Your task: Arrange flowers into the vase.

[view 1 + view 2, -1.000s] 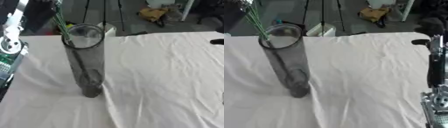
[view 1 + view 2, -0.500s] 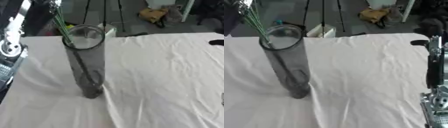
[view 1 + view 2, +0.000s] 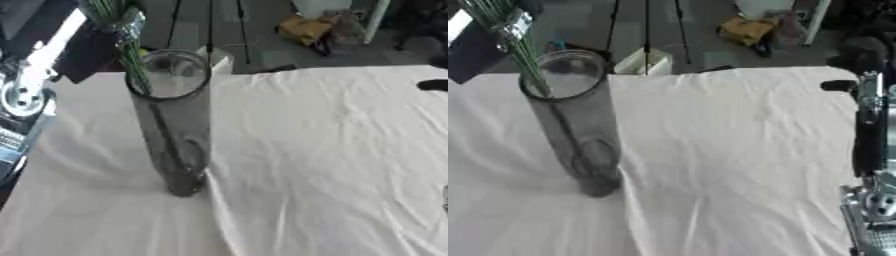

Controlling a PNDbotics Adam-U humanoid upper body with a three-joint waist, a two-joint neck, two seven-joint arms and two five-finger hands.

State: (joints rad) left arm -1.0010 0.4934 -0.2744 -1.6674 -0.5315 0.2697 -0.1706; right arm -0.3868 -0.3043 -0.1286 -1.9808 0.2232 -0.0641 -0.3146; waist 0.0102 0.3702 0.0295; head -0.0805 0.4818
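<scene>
Left eye view: a tall, clear glass cylinder vase point(image 3: 173, 125) stands upright on the white, wrinkled cloth covering the surface point(image 3: 332, 150), toward the left side. A bunch of thin green flower stems point(image 3: 131, 55) enters its mouth from above at the upper left; the stems run down inside the glass toward the base, and the blooms are out of frame. Left hand point(image 3: 101, 45): a dark shape at the stems just above the vase rim, with something silvery against it; whether its fingers are closed on the stems cannot be told. Right eye view: right arm point(image 3: 868, 130) stands at the right edge, black and silver; the hand itself is visible.
</scene>
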